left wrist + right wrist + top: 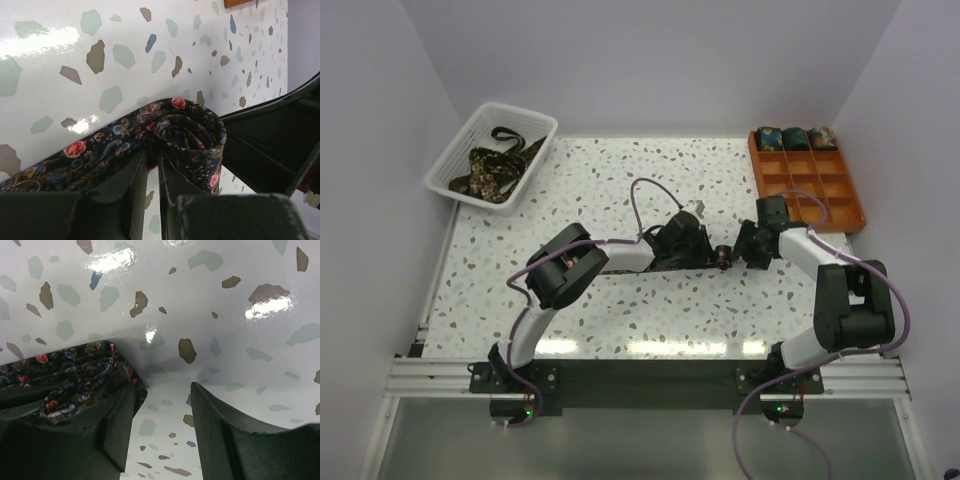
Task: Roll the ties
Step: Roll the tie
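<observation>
Pinched the paisley necktie (190,135) by its coiled end in the nearly closed left gripper (152,165) for winding, with the right gripper (161,390) half-open and empty just right of it, likely to steady it.

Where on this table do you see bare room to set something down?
Bare table lies along the far edge between the basket and the tray, and at the near left beside the left arm. The tray's lower compartments are empty. The centre is crowded: it and the right arm meet over the tie.
</observation>
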Robot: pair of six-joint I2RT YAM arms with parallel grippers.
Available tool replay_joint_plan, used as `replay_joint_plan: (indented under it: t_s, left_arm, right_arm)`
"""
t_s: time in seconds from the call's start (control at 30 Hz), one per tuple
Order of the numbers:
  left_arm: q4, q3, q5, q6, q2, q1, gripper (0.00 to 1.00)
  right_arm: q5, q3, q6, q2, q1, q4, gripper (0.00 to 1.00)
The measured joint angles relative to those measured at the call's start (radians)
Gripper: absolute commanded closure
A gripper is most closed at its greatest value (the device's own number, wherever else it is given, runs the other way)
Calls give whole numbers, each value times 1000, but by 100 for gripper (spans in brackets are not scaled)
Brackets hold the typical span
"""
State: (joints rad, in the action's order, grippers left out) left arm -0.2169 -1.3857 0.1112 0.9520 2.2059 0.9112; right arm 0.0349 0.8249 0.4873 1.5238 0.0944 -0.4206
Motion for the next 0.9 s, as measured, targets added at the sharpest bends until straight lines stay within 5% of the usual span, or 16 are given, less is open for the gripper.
replay_joint_plan:
  t_s: [0.63, 0.9]
  left_arm:
    - [-57, 60, -20, 52, -25, 3, 71]
    - [-50, 68, -39, 52, -35, 0, 72]
  right_arm:
    - [-16, 19, -17, -128, -1, -37, 48]
    - [70, 23, -16, -170, -1, -21, 56]
